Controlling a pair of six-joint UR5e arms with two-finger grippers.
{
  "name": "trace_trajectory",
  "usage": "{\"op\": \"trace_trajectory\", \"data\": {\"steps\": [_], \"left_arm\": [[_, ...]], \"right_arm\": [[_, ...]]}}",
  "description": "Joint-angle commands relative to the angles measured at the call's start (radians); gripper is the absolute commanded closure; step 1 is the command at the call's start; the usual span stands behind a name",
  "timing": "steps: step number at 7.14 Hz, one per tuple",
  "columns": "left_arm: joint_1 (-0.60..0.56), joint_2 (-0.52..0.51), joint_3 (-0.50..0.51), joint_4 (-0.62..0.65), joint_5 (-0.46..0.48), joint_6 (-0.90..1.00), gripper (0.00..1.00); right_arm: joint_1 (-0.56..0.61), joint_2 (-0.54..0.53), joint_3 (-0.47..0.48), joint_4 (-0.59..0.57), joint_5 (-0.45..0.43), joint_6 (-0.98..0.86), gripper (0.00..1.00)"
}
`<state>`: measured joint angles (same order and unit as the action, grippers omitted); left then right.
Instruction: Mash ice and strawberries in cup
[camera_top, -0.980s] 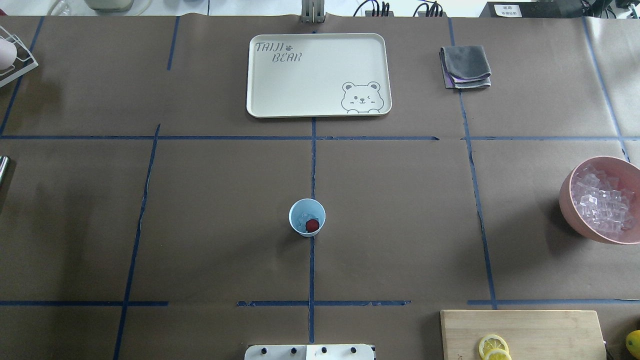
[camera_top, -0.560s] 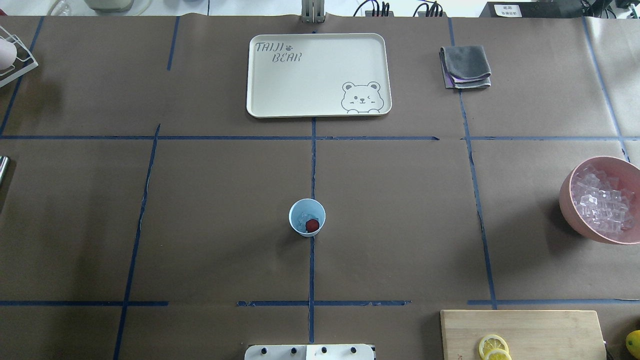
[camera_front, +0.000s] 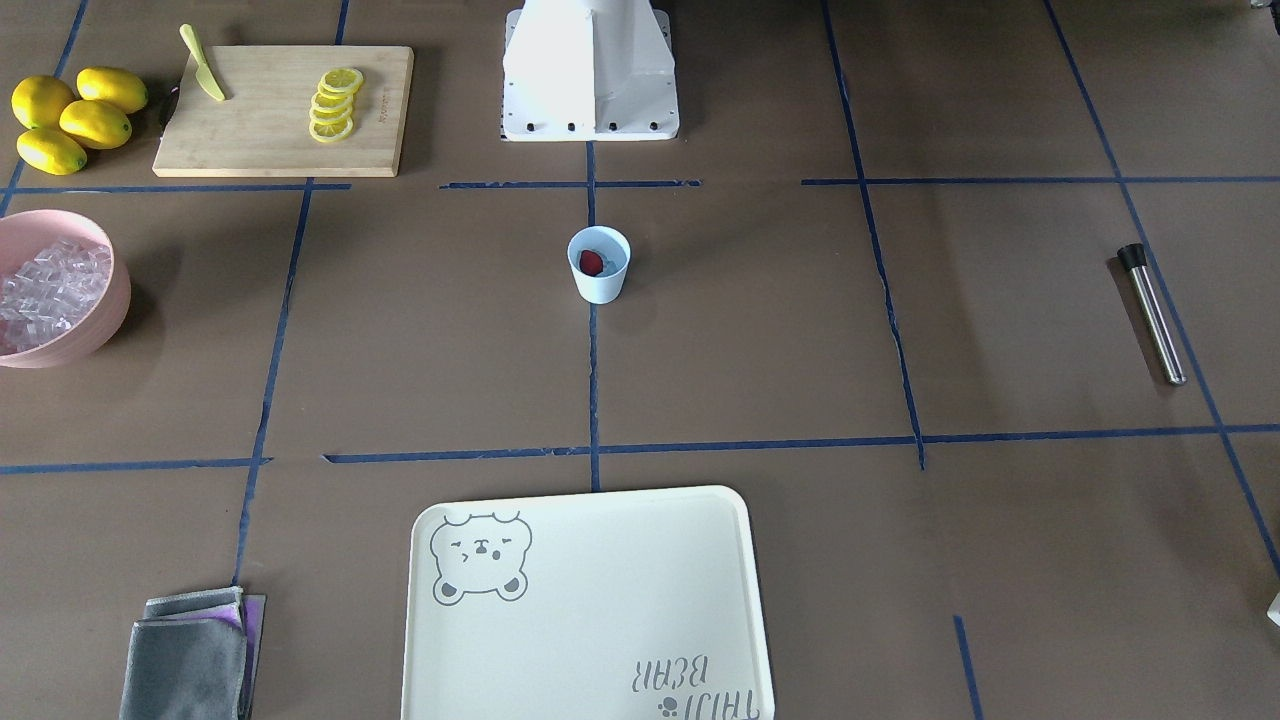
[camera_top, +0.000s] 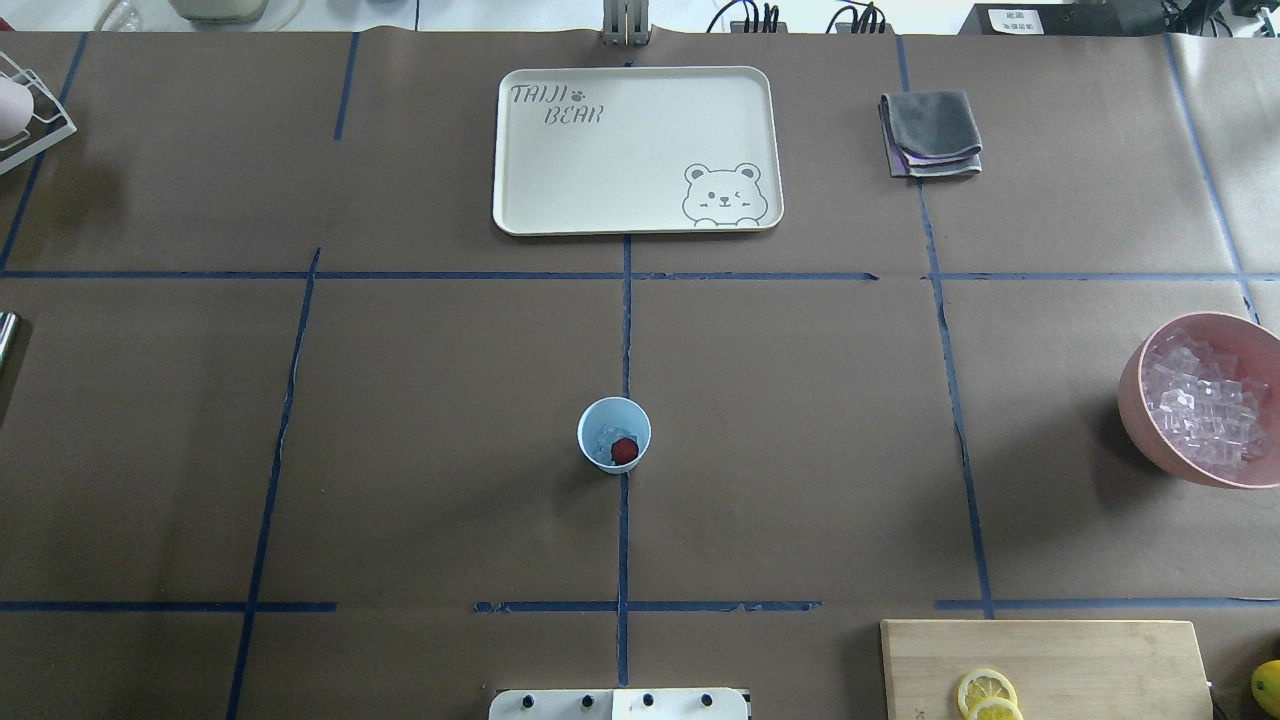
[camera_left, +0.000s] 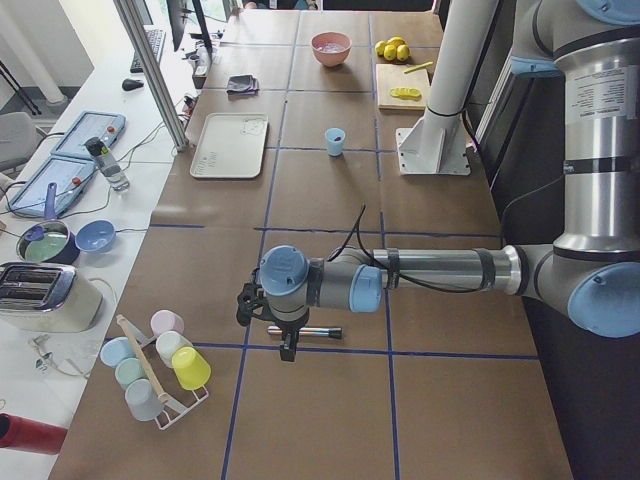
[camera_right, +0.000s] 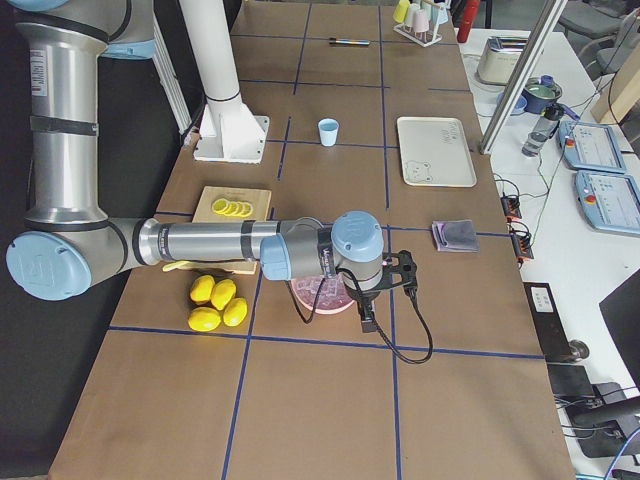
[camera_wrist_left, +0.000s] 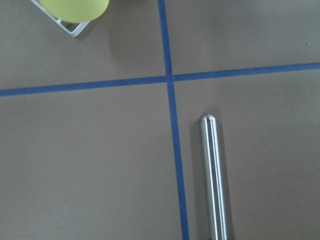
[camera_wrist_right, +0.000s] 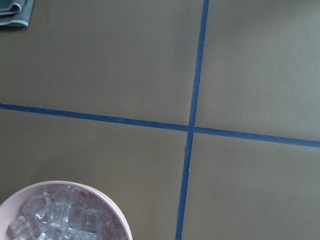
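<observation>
1. Front-facing camera: the pale-blue cup (camera_front: 599, 268) stands upright on the centre tape line, a short way in front of the robot's base (camera_front: 590, 70). The dark-red strawberry (camera_front: 591, 262) is inside it. A steel rod (camera_front: 1152, 315) with a black cap lies well apart on my left-arm side. A pink bowl (camera_front: 105, 310) sits at the opposite edge.
2. Overhead camera: the ice (camera_top: 604, 439) rests on the cup's bottom, touching the berry. The bear-print tray (camera_top: 640, 150) lies farther along the same tape line.
3. Left-end camera: my left gripper (camera_left: 289, 347) hangs pointing down, high above the steel rod and near a cup rack (camera_left: 150, 375). From this angle I cannot tell whether its fingers are apart or together.
4. Right-end camera: my right gripper (camera_right: 367, 322) hangs pointing down at the pink bowl's edge, with whole lemons (camera_right: 215, 302) beside the bowl. Here too I cannot tell how the claw stands.
5. Left wrist camera: the rod's rounded end lies just beside a blue tape line. A yellow cup (camera_wrist_left: 75, 6) shows at the top edge.
6. Right wrist camera: the bowl's rim and its spare cubes (camera_wrist_right: 60, 217) fill the lower left corner. A grey cloth (camera_wrist_right: 12, 10) shows at the upper left.
</observation>
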<state>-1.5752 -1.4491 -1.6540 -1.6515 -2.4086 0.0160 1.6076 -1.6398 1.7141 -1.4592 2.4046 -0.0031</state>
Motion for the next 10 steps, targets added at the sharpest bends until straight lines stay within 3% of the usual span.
{"op": "trace_trajectory", "data": {"steps": [1, 10], "left_arm": [[-0.037, 0.015, -0.001, 0.022, -0.014, 0.007, 0.00], [-0.042, -0.019, -0.010, 0.098, 0.054, 0.001, 0.00]], "right_arm": [[0.000, 0.000, -0.005, -0.007, 0.004, 0.002, 0.00], [0.002, -0.018, -0.025, -0.012, 0.004, -0.002, 0.00]]}}
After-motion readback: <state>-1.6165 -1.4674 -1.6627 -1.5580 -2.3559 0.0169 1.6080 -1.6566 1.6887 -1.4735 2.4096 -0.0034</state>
